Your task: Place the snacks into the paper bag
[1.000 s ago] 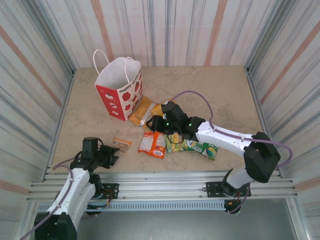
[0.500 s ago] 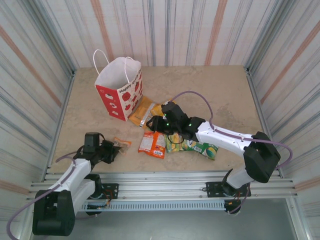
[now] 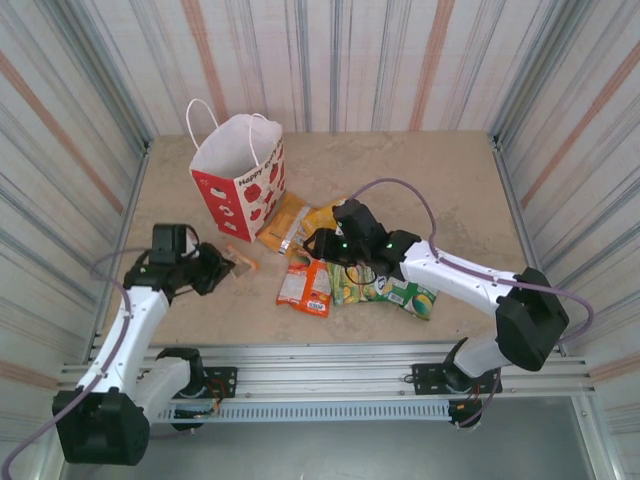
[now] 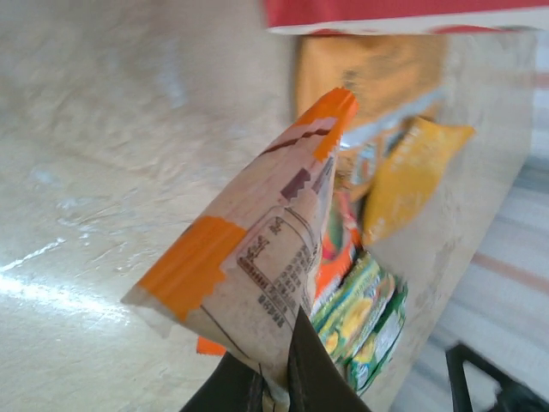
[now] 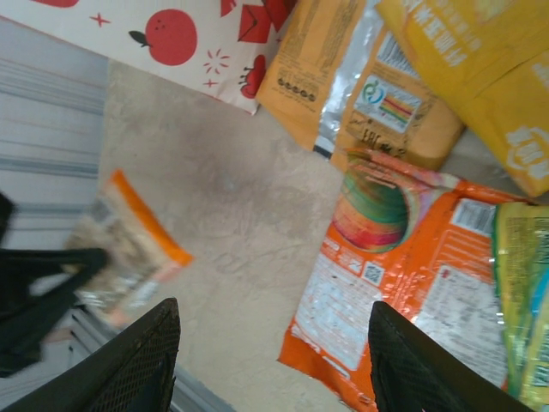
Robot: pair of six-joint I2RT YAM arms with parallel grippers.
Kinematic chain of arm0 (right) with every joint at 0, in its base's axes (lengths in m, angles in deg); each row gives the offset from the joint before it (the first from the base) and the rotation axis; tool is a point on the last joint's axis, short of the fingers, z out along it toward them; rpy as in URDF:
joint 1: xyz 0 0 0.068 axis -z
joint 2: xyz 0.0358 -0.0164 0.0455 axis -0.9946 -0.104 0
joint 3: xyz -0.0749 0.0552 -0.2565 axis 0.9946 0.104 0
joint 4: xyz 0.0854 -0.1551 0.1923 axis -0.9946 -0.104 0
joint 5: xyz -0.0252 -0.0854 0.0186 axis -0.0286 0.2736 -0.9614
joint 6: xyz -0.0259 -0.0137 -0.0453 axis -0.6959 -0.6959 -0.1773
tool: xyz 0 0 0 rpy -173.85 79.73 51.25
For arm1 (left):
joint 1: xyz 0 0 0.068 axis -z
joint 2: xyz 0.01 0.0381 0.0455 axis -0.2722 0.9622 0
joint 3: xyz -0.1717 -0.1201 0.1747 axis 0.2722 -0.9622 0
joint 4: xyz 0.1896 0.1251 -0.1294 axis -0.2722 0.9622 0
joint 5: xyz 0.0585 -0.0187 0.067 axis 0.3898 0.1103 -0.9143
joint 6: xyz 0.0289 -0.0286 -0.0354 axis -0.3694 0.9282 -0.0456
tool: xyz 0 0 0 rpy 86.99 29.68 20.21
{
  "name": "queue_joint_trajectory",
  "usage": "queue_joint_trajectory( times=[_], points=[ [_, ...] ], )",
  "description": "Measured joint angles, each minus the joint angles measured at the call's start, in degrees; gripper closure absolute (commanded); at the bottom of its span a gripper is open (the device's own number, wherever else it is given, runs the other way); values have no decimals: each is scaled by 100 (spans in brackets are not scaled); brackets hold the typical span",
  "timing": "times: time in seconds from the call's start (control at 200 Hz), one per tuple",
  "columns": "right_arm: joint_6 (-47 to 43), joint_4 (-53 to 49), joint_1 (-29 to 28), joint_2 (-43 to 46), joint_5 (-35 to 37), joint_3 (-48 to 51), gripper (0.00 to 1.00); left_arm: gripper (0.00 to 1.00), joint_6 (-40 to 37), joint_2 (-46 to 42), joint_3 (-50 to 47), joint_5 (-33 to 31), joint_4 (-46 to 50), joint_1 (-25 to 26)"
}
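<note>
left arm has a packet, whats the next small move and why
Probably carry the left fingers up and toward the bag: they pinch the small packet clear of the table, short of the bag's open top.

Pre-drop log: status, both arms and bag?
Left end effector shut on small brown-and-orange packet, off the table. Right end effector open over pile of shiny snack packets. White-and-red paper bag upright, mouth open; nothing in the way.

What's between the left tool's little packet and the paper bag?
Only bare table separates the little packet and the paper bag, in the top view.
</note>
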Motion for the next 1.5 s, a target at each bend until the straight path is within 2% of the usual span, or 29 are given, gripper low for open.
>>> queue_joint_trajectory(
  times=[0.23, 0.356, 0.601, 0.767, 1.012, 1.087, 1.167, 1.248, 1.503],
  points=[
    [-643, -527, 256, 52, -2, -422, 41, 100, -1908, 715, 2262, -55, 1182, 170],
    [-979, -688, 297, 83, -9, -627, 40, 100, -2953, 1182, 3587, -358, 1764, 181],
    [-1296, -793, 297, 107, -48, -691, 41, 100, -4666, 2000, 5497, -933, 2201, 190],
    [-1403, -837, 297, 107, -48, -691, 41, 99, -5390, 3010, 6623, -1137, 2295, 240],
    [-1445, -846, 308, 107, -48, -691, 41, 97, -5945, 4345, 7563, -1237, 2295, 304],
    [-1443, -846, 308, 107, -50, -691, 41, 90, -6061, 4697, 7851, -1237, 2297, 330],
    [-1445, -846, 319, 107, -66, -691, 41, 66, -6166, 5023, 8159, -1239, 2354, 354],
    [-1445, -846, 354, 107, -90, -691, 40, 53, -6245, 5272, 8480, -1279, 2474, 361],
    [-1467, -876, 581, 105, -251, -713, 40, 51, -6253, 5228, 8826, -1355, 2736, 369]
  ],
)
